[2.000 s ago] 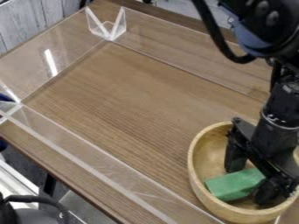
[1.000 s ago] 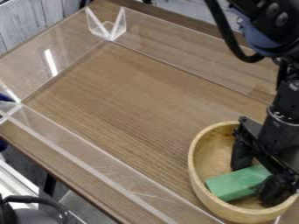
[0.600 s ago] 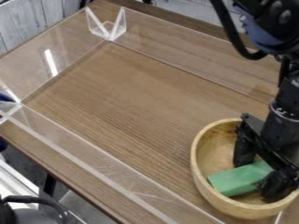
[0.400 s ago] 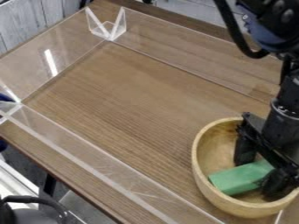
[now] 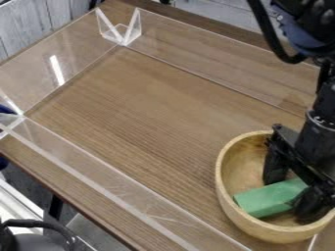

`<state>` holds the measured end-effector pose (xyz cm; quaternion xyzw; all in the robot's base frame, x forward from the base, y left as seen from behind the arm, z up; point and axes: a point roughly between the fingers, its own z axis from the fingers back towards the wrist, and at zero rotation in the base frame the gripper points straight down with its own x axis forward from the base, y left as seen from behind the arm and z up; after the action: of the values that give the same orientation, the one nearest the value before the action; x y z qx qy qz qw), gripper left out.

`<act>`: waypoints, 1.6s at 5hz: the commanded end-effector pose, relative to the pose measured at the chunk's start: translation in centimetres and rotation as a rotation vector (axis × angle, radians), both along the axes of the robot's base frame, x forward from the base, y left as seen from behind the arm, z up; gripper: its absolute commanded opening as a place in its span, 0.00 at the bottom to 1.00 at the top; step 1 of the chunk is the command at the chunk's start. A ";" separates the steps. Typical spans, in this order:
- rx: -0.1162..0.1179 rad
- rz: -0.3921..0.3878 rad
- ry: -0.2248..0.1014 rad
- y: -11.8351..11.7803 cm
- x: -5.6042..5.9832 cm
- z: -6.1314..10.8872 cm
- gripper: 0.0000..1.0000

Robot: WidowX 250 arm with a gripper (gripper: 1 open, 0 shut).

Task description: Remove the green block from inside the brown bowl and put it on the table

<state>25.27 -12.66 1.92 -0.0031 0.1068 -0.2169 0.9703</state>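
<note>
The green block (image 5: 265, 201) lies flat inside the brown bowl (image 5: 236, 161), near the bowl's front left side. The bowl sits on the table (image 5: 144, 108) at the lower right of the view. My black gripper (image 5: 295, 189) points down into the bowl with its jaws open, one finger (image 5: 279, 162) at the block's far side and the other at its right end. The block's right end is hidden behind the gripper. I cannot tell whether the fingers touch the block.
Low clear acrylic walls (image 5: 78, 162) edge the table at front, left and back. A clear corner bracket (image 5: 120, 27) stands at the far back. Bare wood-grain tabletop stretches left of the bowl.
The gripper has drifted slightly right, staying open around the block. The block has barely shifted.
</note>
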 end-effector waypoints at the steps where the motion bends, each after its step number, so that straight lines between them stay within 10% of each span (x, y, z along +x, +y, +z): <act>1: 0.039 0.038 0.039 1.6 0.3 -1.2 1.00; 8: 0.118 0.135 0.131 5.5 1.3 -1.0 1.00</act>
<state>26.27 -9.38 1.87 0.0261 0.1682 -0.1703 0.9706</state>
